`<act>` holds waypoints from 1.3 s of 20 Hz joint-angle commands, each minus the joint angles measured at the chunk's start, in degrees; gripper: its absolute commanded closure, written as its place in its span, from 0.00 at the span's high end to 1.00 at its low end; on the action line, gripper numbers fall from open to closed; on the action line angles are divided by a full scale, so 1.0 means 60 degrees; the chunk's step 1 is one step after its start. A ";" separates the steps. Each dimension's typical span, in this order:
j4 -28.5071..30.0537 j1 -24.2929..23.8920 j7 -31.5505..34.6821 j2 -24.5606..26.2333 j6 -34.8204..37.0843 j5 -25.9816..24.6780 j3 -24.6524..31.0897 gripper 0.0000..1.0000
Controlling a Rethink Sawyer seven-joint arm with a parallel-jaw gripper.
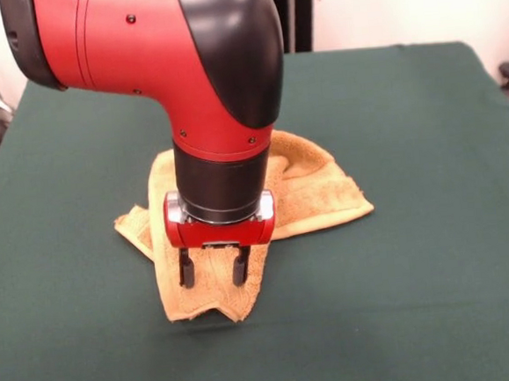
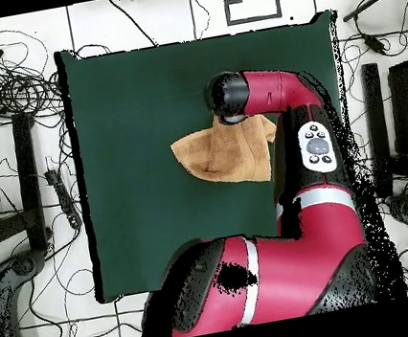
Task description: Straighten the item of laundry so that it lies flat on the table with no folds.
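Spread apart, my gripper [image 1: 214, 270] hangs directly over the towel [image 1: 312, 190], both fingers pointing down at the tongue of cloth that runs out from the heap toward the front-view camera; I cannot tell from that view whether the fingertips [image 1: 187, 278] touch the terry or hover just above it. Nothing is pinched between them. The towel lies bunched near the middle of the table [image 1: 437, 273], well clear of every edge, with one layer doubled over another beyond my wrist and a ragged, turned-under corner at the end of the tongue nearest the camera. From the overhead view, my arm covers part of the towel, and the free part reaches out to one side as a rumpled wedge.

I judge this the start of a grasp: the cloth is far from flat, so most of the work remains. Next I should settle onto a single layer near that corner, close on it, then draw it outward from the heap so the fold opens instead of dragging the whole towel along.
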 commanded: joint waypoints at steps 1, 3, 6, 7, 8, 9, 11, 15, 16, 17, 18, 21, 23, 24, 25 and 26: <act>0.0250 0.0450 0.0643 0.0013 0.1041 0.0363 0.0890 1.00; 0.0257 0.0452 0.0655 0.0008 0.1009 0.0363 0.0887 1.00; 0.0314 0.0446 0.0669 -0.0007 0.0960 0.0361 0.0886 1.00; 0.0352 0.0440 0.0677 -0.0015 0.0957 0.0367 0.0887 1.00; 0.0441 0.0431 0.0712 -0.0029 0.0939 0.0382 0.0887 1.00; 0.0573 0.0417 0.0761 -0.0046 0.0909 0.0409 0.0891 1.00; 0.0867 0.0393 0.0774 -0.0043 0.0839 0.0401 0.0891 1.00; 0.1301 0.0305 0.0933 0.0044 0.0342 0.0425 0.0971 1.00; 0.1400 0.0274 0.0915 0.0067 0.0262 0.0432 0.1013 1.00; 0.1545 0.0219 0.0893 0.0099 0.0223 0.0476 0.1081 1.00; 0.1734 0.0126 0.0906 0.0119 0.0024 0.0552 0.1211 1.00; 0.1934 0.0164 0.1002 0.0119 -0.0281 0.0508 0.1150 1.00; 0.2135 0.0136 0.0981 0.0065 -0.0513 0.0484 0.1172 1.00; 0.2235 0.0122 0.0971 0.0038 -0.0628 0.0472 0.1182 1.00; 0.2254 0.0122 0.0937 0.0040 -0.0652 0.0455 0.1181 1.00; 0.2259 0.0135 0.0987 0.0045 -0.0693 0.0458 0.1162 1.00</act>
